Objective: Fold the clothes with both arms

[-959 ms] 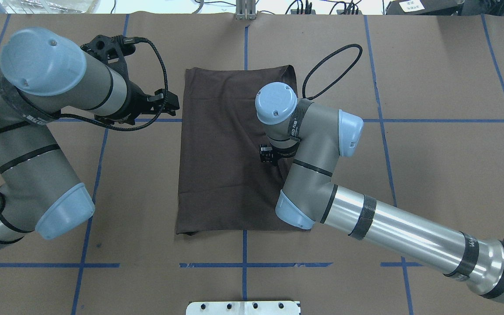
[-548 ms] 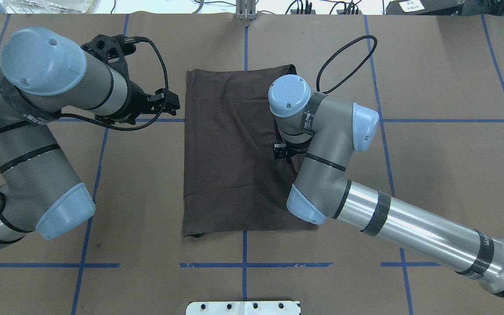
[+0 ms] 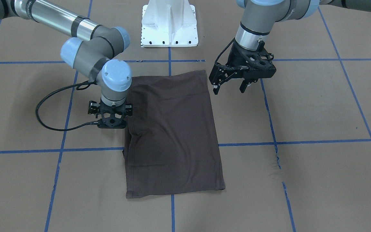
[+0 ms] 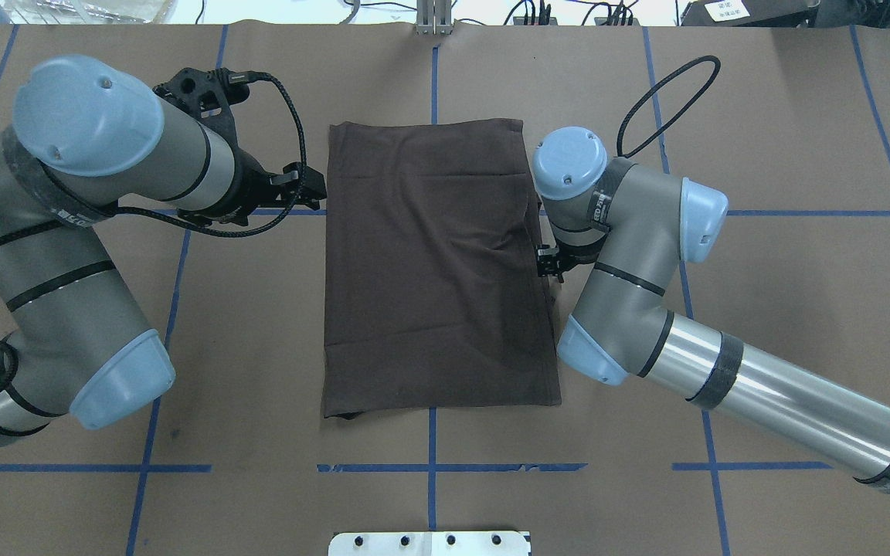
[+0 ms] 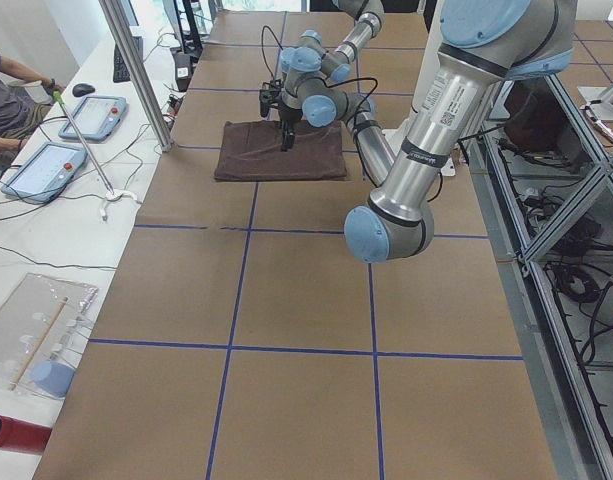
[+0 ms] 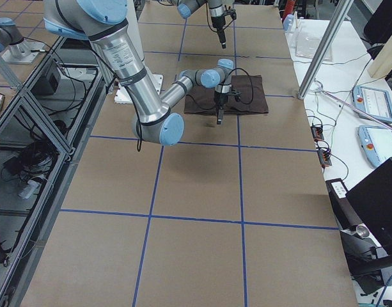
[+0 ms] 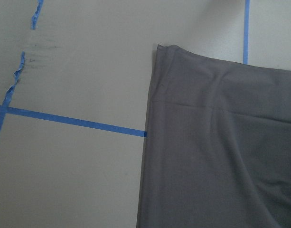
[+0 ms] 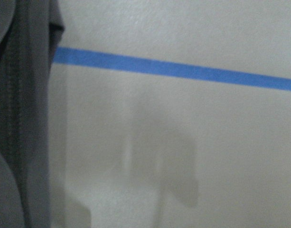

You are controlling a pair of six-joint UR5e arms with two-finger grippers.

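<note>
Shirt: dark brown thin T-shirt, folded rectangle.
Left tool: mine, wide beside one long edge, held high above the table.
Right tool: at opposite edge; wide open.

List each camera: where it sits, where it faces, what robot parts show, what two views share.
Front-facing: across the table, facing the robot, steeply down; shirt, left arm, right arm, base.
Overhead: behind the robot, looking forward-down; both arms.
Exterior left: table's left end; left arm near.
Exterior right: table's right end; right arm near.
Left wrist: down on a shirt corner; no robot parts.
Right wrist: down on shirt edge, tape; none.
Shared: front-facing and overhead show shirt and both arms.
</note>
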